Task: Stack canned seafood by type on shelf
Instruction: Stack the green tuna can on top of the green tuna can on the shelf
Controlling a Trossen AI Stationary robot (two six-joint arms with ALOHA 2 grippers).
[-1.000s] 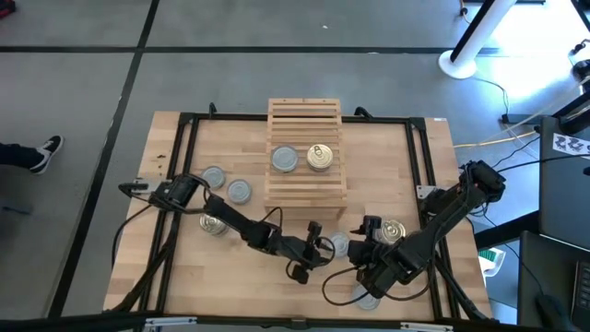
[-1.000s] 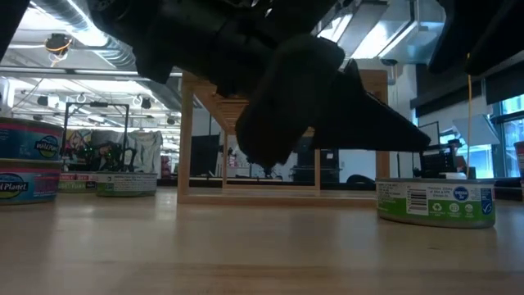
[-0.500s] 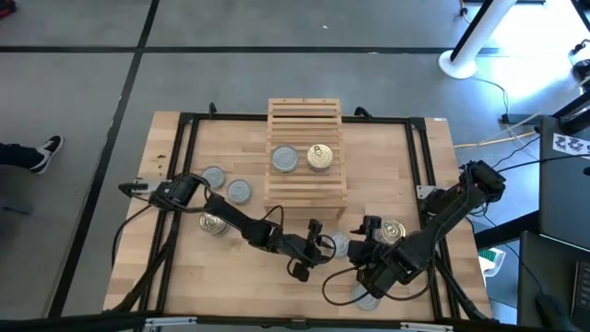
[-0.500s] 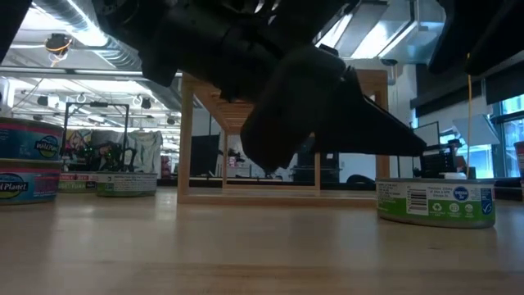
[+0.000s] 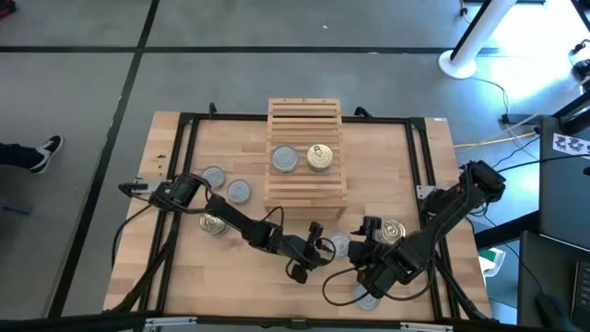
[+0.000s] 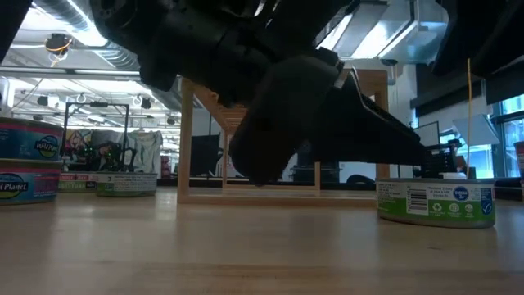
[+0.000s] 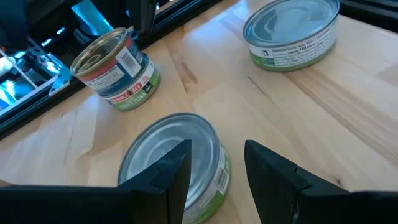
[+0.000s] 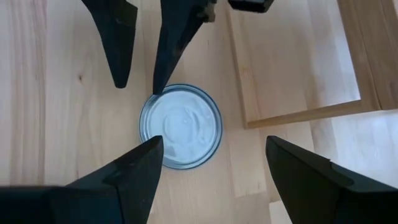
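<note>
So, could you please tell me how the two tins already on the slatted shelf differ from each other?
The grey-topped tin has a dull, plain lid, while the golden-topped tin has a shiny lid with a ring-pull. In the high view, the grey-topped tin sits on the shelf to the left of the golden-topped tin. Both are small, round, flat tins lying lid-up, side by side, each with nothing stacked on it.

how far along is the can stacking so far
Early. Done: one grey-top tin and one gold-top tin sit side by side on the slatted shelf, nothing stacked. In hand: the left gripper and right gripper, both open, flank a grey-top tin on the table; neither holds it. Left: the tins off the shelf.
</note>
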